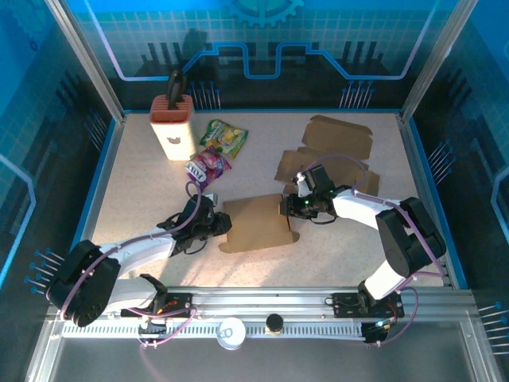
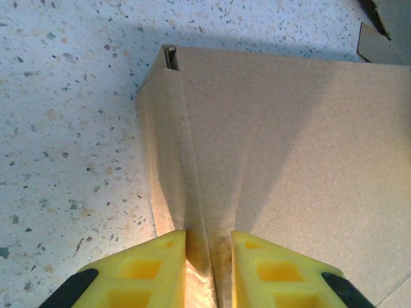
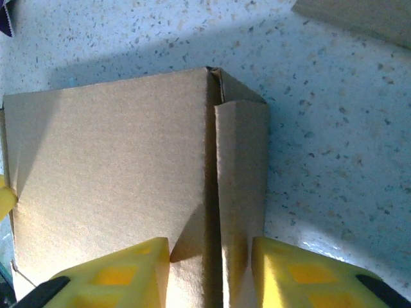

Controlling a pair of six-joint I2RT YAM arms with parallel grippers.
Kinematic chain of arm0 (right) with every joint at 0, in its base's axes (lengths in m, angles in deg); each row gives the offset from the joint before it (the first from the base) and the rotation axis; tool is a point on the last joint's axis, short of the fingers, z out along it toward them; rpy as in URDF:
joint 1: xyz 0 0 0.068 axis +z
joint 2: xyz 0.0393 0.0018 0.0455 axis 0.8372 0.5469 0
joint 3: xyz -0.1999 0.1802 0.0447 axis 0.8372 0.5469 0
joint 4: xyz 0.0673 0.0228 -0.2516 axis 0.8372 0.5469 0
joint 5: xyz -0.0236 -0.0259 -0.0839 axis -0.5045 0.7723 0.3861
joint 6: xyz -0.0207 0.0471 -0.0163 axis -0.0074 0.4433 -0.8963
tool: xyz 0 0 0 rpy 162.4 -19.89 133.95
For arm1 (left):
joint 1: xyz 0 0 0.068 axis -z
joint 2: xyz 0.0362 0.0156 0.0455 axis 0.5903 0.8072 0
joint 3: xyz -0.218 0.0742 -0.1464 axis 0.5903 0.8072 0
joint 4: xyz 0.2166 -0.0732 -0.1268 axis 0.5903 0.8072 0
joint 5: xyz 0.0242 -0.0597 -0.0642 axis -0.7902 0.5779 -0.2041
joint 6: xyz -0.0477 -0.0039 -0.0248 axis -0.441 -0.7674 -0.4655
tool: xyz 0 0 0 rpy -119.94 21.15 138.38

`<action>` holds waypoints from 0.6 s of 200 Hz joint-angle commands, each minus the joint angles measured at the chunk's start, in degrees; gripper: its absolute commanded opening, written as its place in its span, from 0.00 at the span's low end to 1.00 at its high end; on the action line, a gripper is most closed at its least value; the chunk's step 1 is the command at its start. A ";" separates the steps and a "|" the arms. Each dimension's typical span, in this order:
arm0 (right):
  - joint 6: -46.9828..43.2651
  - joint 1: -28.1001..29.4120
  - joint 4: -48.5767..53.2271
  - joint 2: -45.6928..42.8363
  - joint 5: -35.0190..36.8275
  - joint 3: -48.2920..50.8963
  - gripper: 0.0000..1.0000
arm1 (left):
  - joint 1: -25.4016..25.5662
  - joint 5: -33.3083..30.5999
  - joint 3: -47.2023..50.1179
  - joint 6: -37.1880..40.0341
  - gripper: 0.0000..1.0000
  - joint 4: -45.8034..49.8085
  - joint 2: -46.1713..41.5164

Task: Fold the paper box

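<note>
On wrist cams: L tool point(image 2: 209, 239) straddles paper box point(image 2: 289, 160) flap, R tool point(image 3: 210, 244) open.

The table point(image 1: 143, 199) has a pale, stone-like top, grey flecks on off-white, edged with a thin blue border point(image 1: 97, 179). Across the top of the frame a blue back wall point(image 1: 334, 40) glows with a grid and circuit-like outlines. Silver metal posts point(image 1: 83, 56) slant up at upper left and upper right, with tinted blue side panels point(image 1: 32, 159) beyond them. A ribbed aluminium rail point(image 1: 262, 301) runs along the bottom, and bright light glares off the tabletop just above it.
</note>
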 commanded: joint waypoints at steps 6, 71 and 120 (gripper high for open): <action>-1.21 -1.37 -0.38 -1.45 -2.91 1.36 0.52 | 0.07 1.11 1.17 -0.87 0.21 3.26 -0.46; -3.46 -4.45 -4.45 -0.59 -13.20 4.58 0.73 | -0.35 0.71 3.08 -1.93 0.16 0.12 1.00; -0.61 -4.45 -11.91 2.52 -20.29 6.63 0.76 | -3.61 2.15 7.60 -3.31 0.12 -4.19 1.40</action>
